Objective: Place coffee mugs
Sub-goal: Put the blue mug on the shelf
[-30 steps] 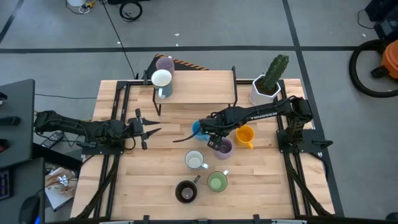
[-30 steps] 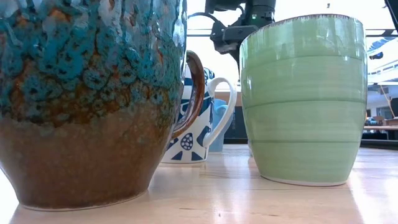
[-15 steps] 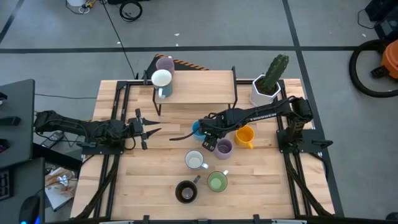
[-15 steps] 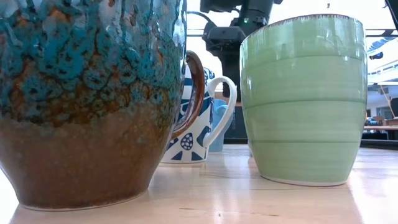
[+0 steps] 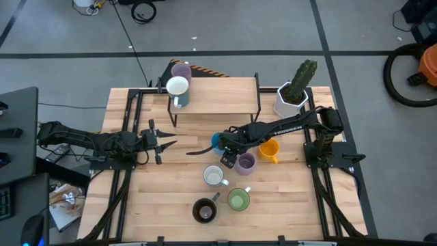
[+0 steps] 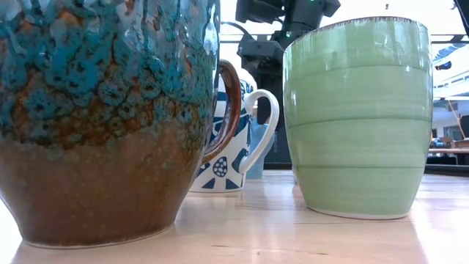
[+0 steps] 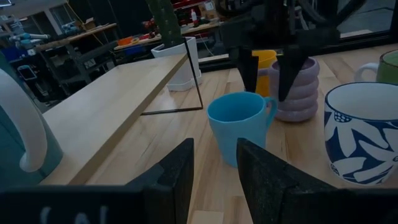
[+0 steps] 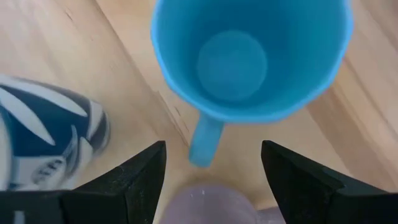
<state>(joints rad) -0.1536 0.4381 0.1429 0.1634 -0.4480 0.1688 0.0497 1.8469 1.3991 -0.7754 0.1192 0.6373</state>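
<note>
Handle of the blue mug point(image 8: 249, 59) lies between the right tool's point(image 8: 211, 163) spread-apart fingers.

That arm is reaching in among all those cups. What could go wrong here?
The right hand hangs open over the blue mug's handle, with the lilac mug and the blue-patterned white mug close beside it. Coming down, a finger could bump one of those neighbours and push or tip it. If it pinches only the thin handle, the blue mug might swing or slip when lifted. The left hand waits well apart, so a clash between the arms looks unlikely.
</note>
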